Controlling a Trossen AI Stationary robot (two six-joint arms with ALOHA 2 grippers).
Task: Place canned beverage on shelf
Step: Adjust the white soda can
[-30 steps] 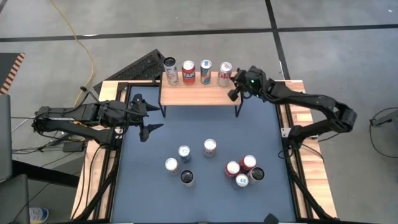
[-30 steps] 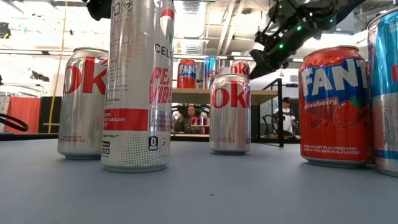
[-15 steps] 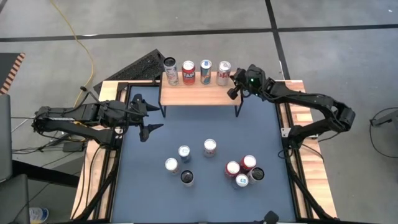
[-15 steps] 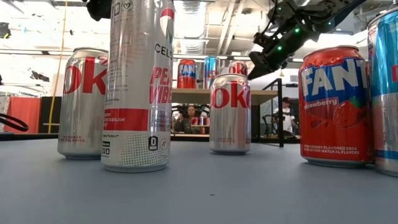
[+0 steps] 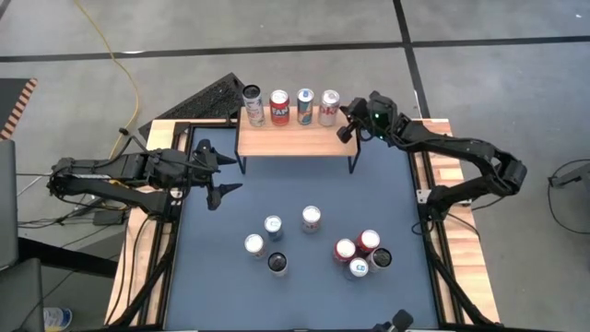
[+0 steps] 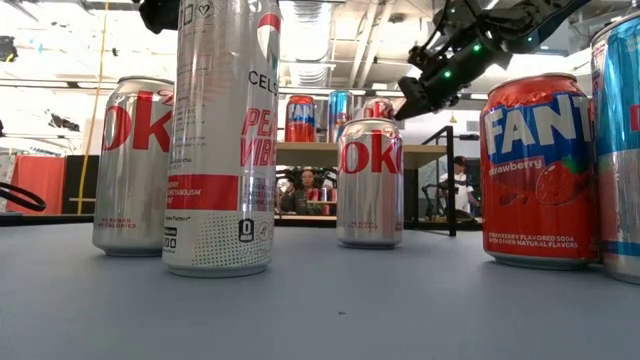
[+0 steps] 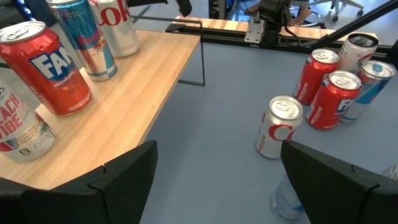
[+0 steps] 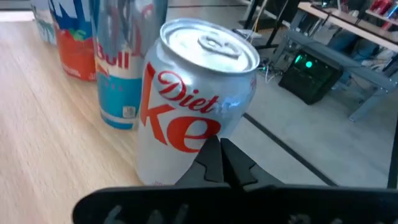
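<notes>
A dark blue table point(image 5: 295, 295) with a light wooden rim fills the view from above. At its far edge stands the shelf point(image 5: 295, 140), a low rack with a light-wood top on thin black legs, its long axis running left to right. Four cans stand upright in a row along the far side of the shelf top. From left to right they are a tall silver can point(image 5: 253, 103), a red Fanta can point(image 5: 279, 106), a blue and silver Red Bull can point(image 5: 304, 105) and a silver Diet Coke can point(image 5: 329, 107).

The right arm reaches in from the right, and the right gripper point(image 5: 348, 123) sits just beside the Diet Coke can at the right end of the shelf. In the right wrist view its fingers look pressed together in front of the can, not around it.

The left arm waits over the table's left side, its left gripper point(image 5: 218, 170) spread wide and holding nothing.

More cans stand upright on the table nearer the viewer: a loose group of four point(image 5: 274, 238) in the middle and a tight cluster point(image 5: 362, 252) to the right.
</notes>
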